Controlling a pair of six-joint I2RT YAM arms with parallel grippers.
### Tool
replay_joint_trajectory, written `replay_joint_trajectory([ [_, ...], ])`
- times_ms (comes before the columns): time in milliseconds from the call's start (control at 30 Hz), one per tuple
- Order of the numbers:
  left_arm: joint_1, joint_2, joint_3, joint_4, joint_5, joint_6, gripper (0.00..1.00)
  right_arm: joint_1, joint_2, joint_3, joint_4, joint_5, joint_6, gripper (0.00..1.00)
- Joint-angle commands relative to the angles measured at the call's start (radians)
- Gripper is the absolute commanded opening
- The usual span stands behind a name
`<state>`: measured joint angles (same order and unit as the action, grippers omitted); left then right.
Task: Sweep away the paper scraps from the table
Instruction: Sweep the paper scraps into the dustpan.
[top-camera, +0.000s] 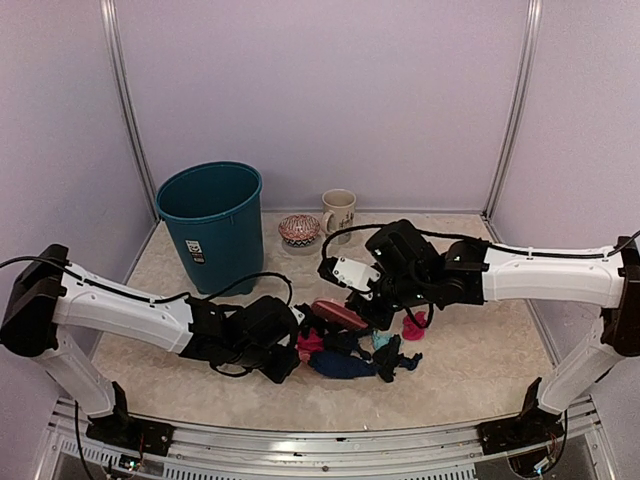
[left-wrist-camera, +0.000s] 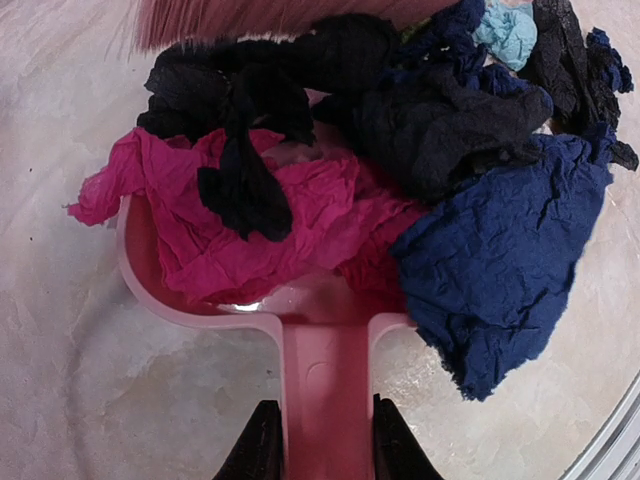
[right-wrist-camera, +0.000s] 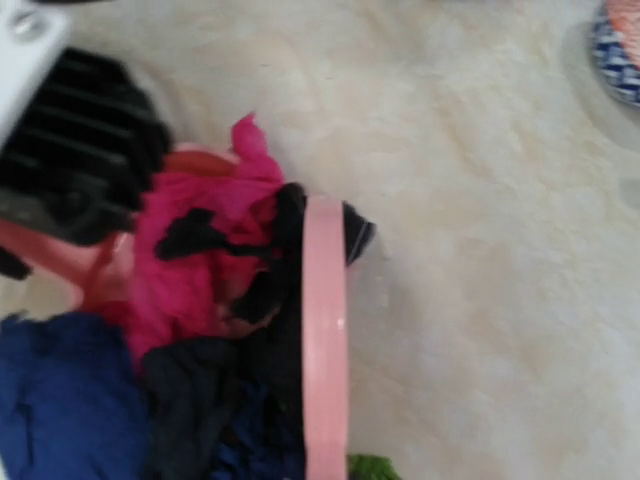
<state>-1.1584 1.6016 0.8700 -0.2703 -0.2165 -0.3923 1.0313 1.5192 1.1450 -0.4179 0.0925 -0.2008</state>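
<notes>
Magenta, black and navy paper scraps (left-wrist-camera: 330, 200) heaped on pink dustpan (left-wrist-camera: 325, 380), spilling onto worktop (top-camera: 480, 350), just ahead of left pincer (left-wrist-camera: 322, 440), which is pinching the dustpan handle. Right pincer (top-camera: 372, 308) pressed together on pink brush (right-wrist-camera: 325, 330) at pile's far side. Teal bin (top-camera: 212, 225) label and mug (top-camera: 339, 212) writing: too small to read.

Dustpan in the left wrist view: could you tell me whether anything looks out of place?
Yes: the navy scrap hangs past the rim of the pink dustpan onto the table, so it could slip off when the pan is lifted.
</notes>
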Motion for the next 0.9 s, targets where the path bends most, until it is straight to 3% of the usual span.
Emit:
replay_joint_trajectory([
  [0, -0.025, -0.015, -0.042, 0.032, -0.033, 0.01, 0.0, 0.009, -0.049, -0.015, -0.007, 0.135, 0.037, 0.0],
  [233, -0.046, -0.043, -0.132, 0.179, -0.056, 0.003, 0.0, 0.008, -0.141, -0.048, 0.004, 0.236, 0.059, 0.0],
  [533, -0.05, -0.037, -0.134, 0.19, -0.077, 0.016, 0.0, 0.007, -0.237, -0.089, -0.018, 0.403, 0.111, 0.0],
  [867, -0.065, -0.04, -0.121, 0.221, -0.088, 0.02, 0.0, 0.007, -0.254, -0.14, -0.036, 0.388, 0.198, 0.0],
])
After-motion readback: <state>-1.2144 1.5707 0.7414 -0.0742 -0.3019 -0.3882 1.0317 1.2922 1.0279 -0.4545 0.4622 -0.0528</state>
